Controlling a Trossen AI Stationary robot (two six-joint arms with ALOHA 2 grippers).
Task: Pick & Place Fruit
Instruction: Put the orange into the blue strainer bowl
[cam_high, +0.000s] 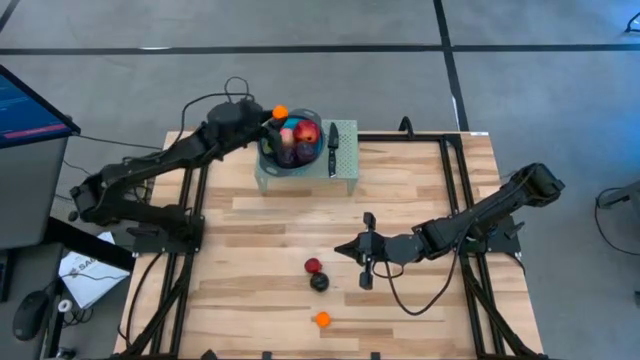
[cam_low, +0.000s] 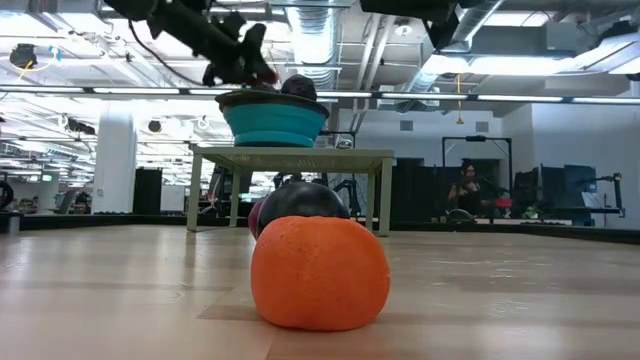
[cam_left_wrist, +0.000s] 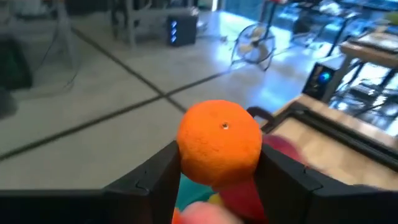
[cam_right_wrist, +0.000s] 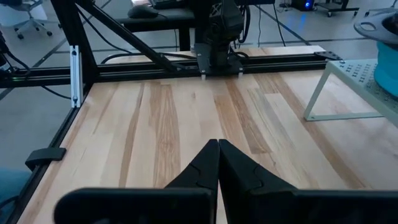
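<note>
Left gripper (cam_high: 276, 113) is raised over the rim of the round blue bowl (cam_high: 272, 150), fingers (cam_left_wrist: 155, 177) clamped on either side of a small orange fruit (cam_left_wrist: 219, 142); in the high view that fruit (cam_high: 280, 111) sits just above the bowl's rim on the side toward the left arm. The bowl stands on a small pale green stand (cam_high: 345, 172) at the far edge of the wooden table (cam_high: 260, 250), with a black-handled knife (cam_high: 333, 146) lying on the stand beside it. Inside the bowl: a red apple (cam_high: 307, 131), a pale pink fruit (cam_high: 288, 124) and dark purple ones (cam_high: 285, 153), packed touching each other. Three fruits lie on the table top, well apart from the stand: a small red one (cam_high: 313, 265), a dark purple one (cam_high: 319, 282) touching or just beside it, and a second orange fruit (cam_high: 321, 320) nearer the front edge. In the low view this orange fruit (cam_low: 319, 272) fills the foreground with the dark one (cam_low: 303, 200) behind it. Right gripper (cam_high: 365, 249) hangs well above mid-table, just beside the red and dark fruits, its fingers (cam_right_wrist: 208, 163) pressed together with nothing between them. A person (cam_low: 466, 186) is visible in the room beyond the table.
</note>
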